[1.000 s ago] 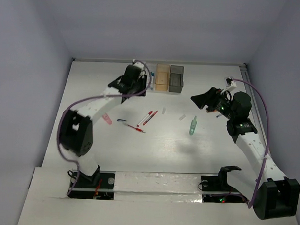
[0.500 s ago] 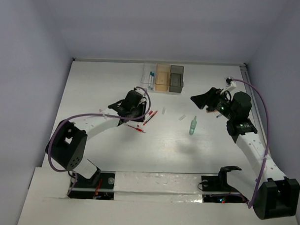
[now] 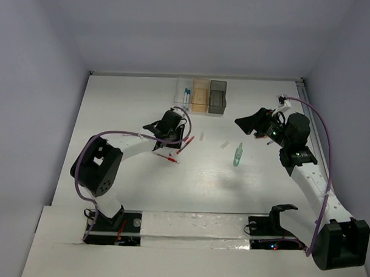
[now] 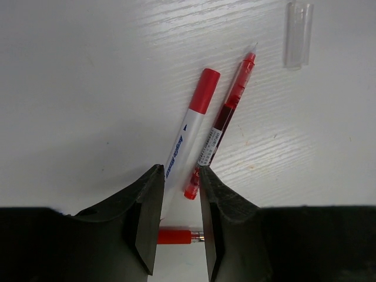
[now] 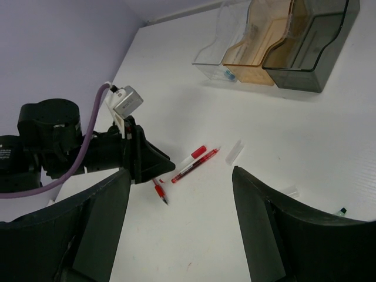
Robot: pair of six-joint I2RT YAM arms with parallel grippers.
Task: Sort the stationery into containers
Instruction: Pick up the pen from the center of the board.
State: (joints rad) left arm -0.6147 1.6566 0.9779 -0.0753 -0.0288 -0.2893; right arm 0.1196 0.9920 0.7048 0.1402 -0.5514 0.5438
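The three containers stand in a row at the back: clear (image 3: 183, 94) with blue-tipped pens inside, orange (image 3: 200, 94), dark grey (image 3: 217, 96). A white marker with a red cap (image 4: 191, 126) and a red pen (image 4: 226, 114) lie side by side. My left gripper (image 4: 178, 170) hovers over their lower ends, jaws open only narrowly, the marker's tail in the gap and nothing gripped. A second red pen (image 4: 175, 237) lies crosswise below the jaws. A pale green tube (image 3: 238, 155) lies right of centre. My right gripper (image 3: 249, 122) hangs wide open and empty above the table's right part.
A clear cap (image 4: 298, 34) lies beyond the red pen's tip, and another small clear piece (image 3: 224, 144) sits near the tube. The left arm's forearm (image 3: 133, 146) stretches across the table's left part. Purple cables loop off both arms.
My left arm has swung back from the clear container to the red pens, and its jaws have narrowed a little. The right arm has not moved.
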